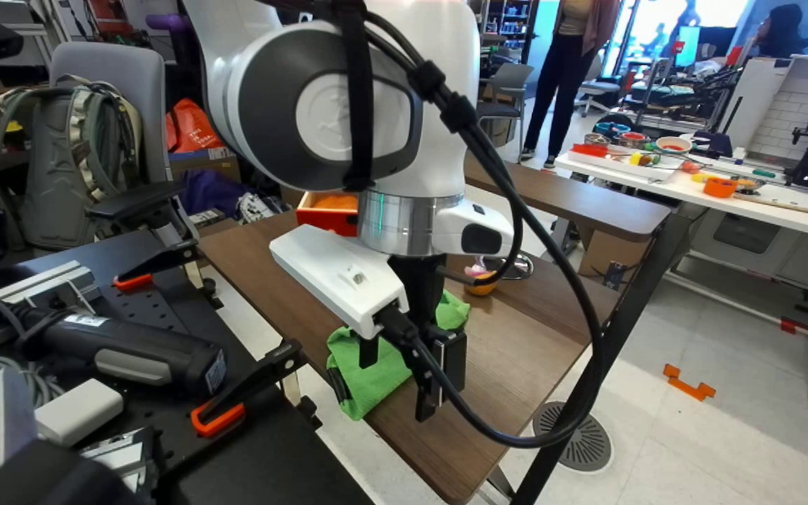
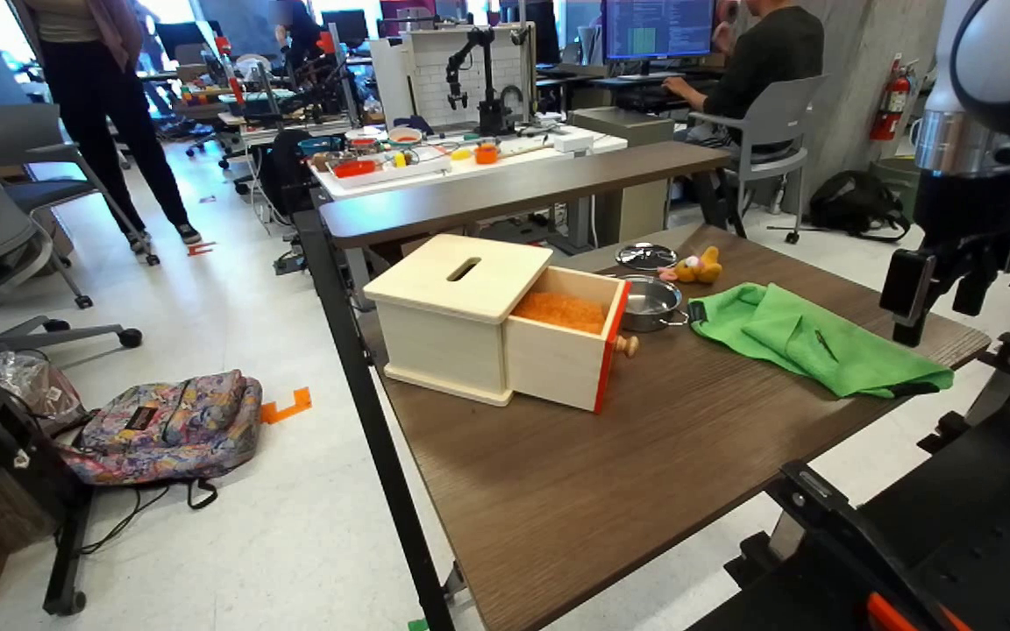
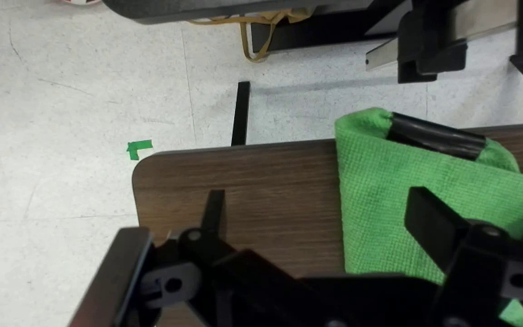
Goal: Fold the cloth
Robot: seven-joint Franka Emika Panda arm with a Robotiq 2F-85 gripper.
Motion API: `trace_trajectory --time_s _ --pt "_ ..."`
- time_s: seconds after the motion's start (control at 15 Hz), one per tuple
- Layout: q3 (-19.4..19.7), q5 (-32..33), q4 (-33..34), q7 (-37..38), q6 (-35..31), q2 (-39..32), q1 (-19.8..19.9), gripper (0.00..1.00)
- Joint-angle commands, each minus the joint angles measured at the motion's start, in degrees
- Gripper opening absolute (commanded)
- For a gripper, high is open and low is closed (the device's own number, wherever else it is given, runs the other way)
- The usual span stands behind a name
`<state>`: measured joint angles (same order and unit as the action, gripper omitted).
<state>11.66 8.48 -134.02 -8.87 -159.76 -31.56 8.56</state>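
The bright green cloth (image 2: 807, 346) lies wrinkled and partly folded over on the brown table, close to its edge. It has dark strips at its ends; one black strip shows near the table edge in the wrist view, where the cloth (image 3: 379, 200) fills the right side. My gripper (image 3: 317, 192) is open and empty. In the wrist view its right finger is over the cloth and its left finger over bare wood. In both exterior views the gripper (image 1: 397, 384) hangs pointing down, and the gripper (image 2: 939, 320) looks raised above the table. In an exterior view the arm hides part of the cloth (image 1: 372, 382).
A wooden box (image 2: 444, 350) with its red-fronted drawer (image 2: 558, 359) pulled out stands on the table (image 2: 610, 491). A metal pot (image 2: 652, 302), a lid (image 2: 645, 256) and an orange toy (image 2: 700, 265) are beyond the cloth. Clamps (image 1: 250, 379) on a black bench stand close to the table edge.
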Motion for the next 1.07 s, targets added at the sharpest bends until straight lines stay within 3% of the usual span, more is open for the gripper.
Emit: trace_trajectory --time_s 0.0,0.47,0.67,1.0 --pt "0.4 2.1 1.9 -0.2 -0.5 -3.0 -0.1 0.74" --pt "-0.1 2.9 4.6 -0.9 -0.4 -6.1 -0.4 0.18" --pt "-1.7 2.1 6.0 -2.1 -0.2 -6.9 0.4 0.0" --pt "-3.0 1.5 6.7 -3.2 -0.6 -7.3 1.3 0.01"
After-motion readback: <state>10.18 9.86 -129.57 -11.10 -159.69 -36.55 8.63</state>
